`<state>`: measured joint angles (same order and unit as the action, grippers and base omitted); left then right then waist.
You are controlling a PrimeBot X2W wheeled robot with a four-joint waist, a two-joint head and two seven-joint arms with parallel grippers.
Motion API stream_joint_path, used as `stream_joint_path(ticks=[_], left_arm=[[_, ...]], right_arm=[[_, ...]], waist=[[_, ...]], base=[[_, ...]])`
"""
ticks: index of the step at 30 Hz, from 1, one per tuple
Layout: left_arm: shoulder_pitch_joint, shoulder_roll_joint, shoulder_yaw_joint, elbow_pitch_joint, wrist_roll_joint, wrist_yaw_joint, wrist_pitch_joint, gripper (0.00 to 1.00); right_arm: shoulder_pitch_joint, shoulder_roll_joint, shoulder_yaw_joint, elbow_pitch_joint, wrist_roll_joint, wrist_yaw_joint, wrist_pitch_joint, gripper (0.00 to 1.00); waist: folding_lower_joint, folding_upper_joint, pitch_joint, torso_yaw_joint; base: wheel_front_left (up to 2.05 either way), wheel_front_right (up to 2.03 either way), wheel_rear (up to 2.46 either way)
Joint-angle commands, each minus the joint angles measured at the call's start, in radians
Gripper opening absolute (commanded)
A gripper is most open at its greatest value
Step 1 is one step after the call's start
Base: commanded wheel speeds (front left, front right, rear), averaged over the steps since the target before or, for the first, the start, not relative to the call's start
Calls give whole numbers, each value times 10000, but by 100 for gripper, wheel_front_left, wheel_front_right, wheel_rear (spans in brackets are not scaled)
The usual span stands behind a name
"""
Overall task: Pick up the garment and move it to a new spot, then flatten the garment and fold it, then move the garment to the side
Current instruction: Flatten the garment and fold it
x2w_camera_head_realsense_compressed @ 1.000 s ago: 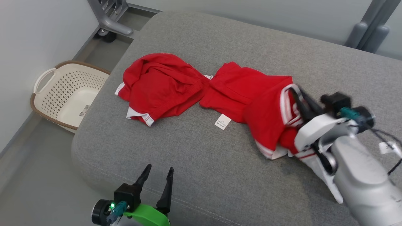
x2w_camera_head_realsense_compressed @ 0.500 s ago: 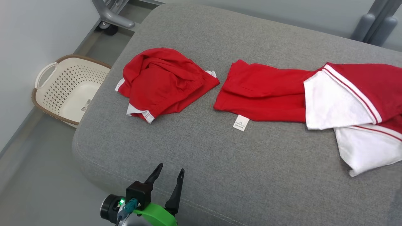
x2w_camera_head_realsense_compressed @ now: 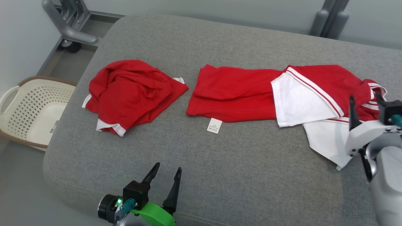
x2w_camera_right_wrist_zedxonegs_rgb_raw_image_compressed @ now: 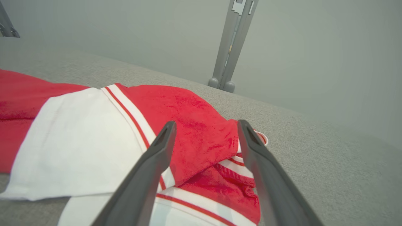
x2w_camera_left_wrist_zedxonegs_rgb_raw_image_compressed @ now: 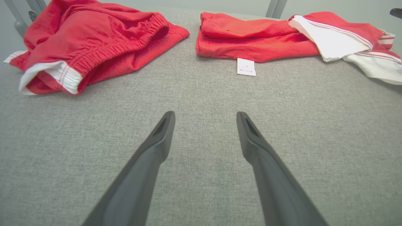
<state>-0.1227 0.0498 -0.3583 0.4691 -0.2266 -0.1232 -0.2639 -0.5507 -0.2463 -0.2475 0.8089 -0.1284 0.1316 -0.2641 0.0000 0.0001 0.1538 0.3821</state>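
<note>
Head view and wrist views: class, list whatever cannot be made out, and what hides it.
Care label: print too small, head and left wrist views.
Laundry basket: cut off by the head view's left edge.
Stretched garment: its right end lies behind the right end effector, head view.
Crumpled garment: inner folds hidden by its own cloth.

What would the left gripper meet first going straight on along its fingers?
Probably the grey cushion, or, if it clears that, the white label on the red garment; height is unclear.
</note>
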Motion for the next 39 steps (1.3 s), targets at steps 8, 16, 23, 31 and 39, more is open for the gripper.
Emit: stream_joint_path(ticks=[8,16,23,31,39], left_arm=[[-99,27,-271,-61,-153,-44,-8,100],[-148,24,-372,-196,-352,59,-6,100],[-134,22,-464,-281,-431,112,-8,100],[-91,22,-411,-507,-457,173,-6,100],[-197,22,-539,-657,-416,151,-6,100]], right_arm=[[1160,129,4353,-1432,1797,-15,-7,100],[696,-273,6269,-618,2420,-15,-8,100],[-94,-332,6132,767,2012,-17,-5,45],[-479,-264,5394,670,2113,-17,-1,0],[-755,-611,4586,-473,2470,-15,-5,0]], waist=[[0,-1,136,-347],[0,-1,417,390],[0,-1,614,721],[0,-1,720,664],[0,-1,861,605]], base=[[0,0,0],[0,0,0],[0,0,0],[0,0,0],[0,0,0]])
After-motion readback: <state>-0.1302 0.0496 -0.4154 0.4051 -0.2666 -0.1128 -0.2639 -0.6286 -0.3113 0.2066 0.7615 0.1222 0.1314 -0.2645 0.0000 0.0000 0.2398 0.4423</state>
